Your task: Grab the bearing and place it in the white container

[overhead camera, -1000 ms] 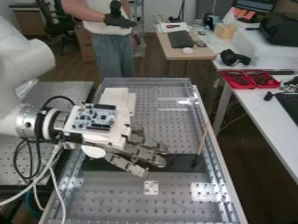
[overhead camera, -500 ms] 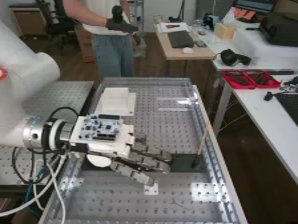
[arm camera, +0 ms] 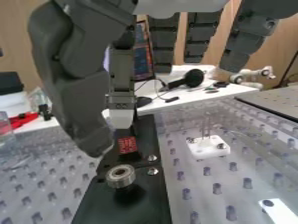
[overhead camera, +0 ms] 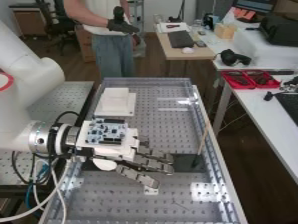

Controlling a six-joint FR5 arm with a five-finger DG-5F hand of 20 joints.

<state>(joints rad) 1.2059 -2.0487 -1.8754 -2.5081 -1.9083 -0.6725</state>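
Bearing (arm camera: 120, 177) bore-up, axis seemingly upright

I have bright, fairly even light in the high view, with glare patches on the bench (overhead camera: 133, 202) nearer the camera than the plate (overhead camera: 183, 163), pale streaks beyond it, and the hand (overhead camera: 155, 166) clearly lit. My wrist view shows a soft dark shadow on the plate beside the glinting bearing (arm camera: 120, 176), and the hand dim against the bright table (arm camera: 193, 100) beyond the plate.
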